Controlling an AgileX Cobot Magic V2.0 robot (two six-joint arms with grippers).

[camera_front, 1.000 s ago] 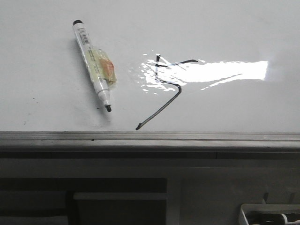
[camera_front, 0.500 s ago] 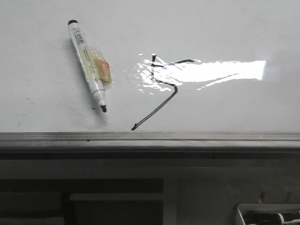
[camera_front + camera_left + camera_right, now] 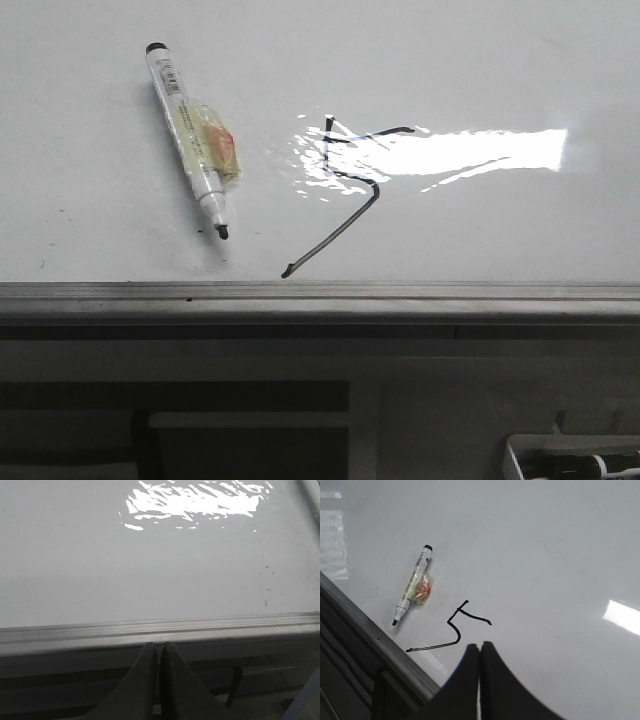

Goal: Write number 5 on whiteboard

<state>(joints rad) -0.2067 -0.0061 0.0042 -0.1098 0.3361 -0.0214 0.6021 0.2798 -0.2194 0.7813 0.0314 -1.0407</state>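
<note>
Glossy whiteboard (image 3: pixel 100 150) with glare and grey ridged metal rail. Thin, angular black number 5 (image 3: pixel 345 195) near the rail, just beside a slim white uncapped marker (image 3: pixel 188 135) wrapped in crinkled clear tape. Left gripper (image 3: pixel 159 652) and right gripper (image 3: pixel 480 655): dark tapered jaws pressed together, empty.

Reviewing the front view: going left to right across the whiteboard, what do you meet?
On the whiteboard: the uncapped marker lying flat, with a tape wrap around its middle → the number 5, its top bar running into the glare → the bright glare patch. No gripper shows in this view.
</note>
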